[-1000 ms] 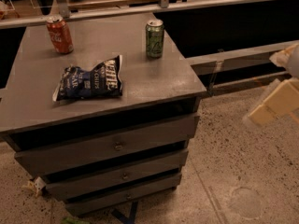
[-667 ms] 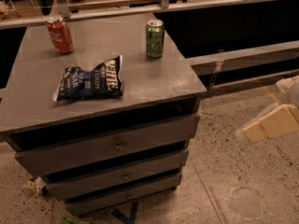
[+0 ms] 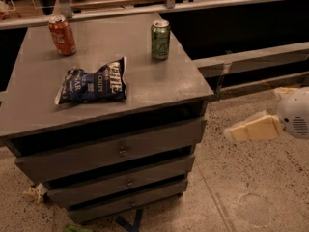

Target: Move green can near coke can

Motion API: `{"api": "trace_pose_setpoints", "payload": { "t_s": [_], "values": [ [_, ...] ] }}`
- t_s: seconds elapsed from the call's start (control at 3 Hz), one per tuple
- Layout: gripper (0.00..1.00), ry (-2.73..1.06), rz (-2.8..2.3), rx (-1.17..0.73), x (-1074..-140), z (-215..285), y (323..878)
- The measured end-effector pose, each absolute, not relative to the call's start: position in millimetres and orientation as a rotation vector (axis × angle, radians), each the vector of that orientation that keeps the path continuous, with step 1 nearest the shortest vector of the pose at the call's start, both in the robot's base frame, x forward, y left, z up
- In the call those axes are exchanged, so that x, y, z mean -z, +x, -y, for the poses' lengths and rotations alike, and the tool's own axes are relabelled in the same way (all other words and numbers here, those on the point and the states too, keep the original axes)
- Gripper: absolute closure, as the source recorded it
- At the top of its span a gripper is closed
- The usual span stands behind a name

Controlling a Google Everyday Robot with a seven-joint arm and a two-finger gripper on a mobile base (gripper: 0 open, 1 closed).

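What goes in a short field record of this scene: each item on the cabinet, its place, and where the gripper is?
surface: grey drawer cabinet, three drawers
green can: upright, back right of the top
coke can: upright, back left corner
chip bag: dark blue, lying flat, nearer the front
gripper: low at the right, beside the cabinet, away from both cans
task state: cans apart

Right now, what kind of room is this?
Probably an office or lab space: a grey drawer cabinet on a speckled floor, metal rails behind. The green can and coke can stand on top; the gripper hangs low beside the cabinet.
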State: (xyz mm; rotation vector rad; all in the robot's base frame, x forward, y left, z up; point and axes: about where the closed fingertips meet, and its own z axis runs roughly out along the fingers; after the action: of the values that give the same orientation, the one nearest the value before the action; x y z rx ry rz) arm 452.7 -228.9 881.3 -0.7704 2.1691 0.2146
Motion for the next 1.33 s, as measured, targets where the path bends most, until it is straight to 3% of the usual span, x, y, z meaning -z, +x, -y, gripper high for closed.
{"api": "trace_pose_setpoints", "payload": {
  "t_s": [0.67,1.33],
  "values": [
    [0.0,-0.623,-1.903,-0.119,-898,241,532],
    [0.0,-0.587,-1.849,-0.068,-908,244,547]
  ]
}}
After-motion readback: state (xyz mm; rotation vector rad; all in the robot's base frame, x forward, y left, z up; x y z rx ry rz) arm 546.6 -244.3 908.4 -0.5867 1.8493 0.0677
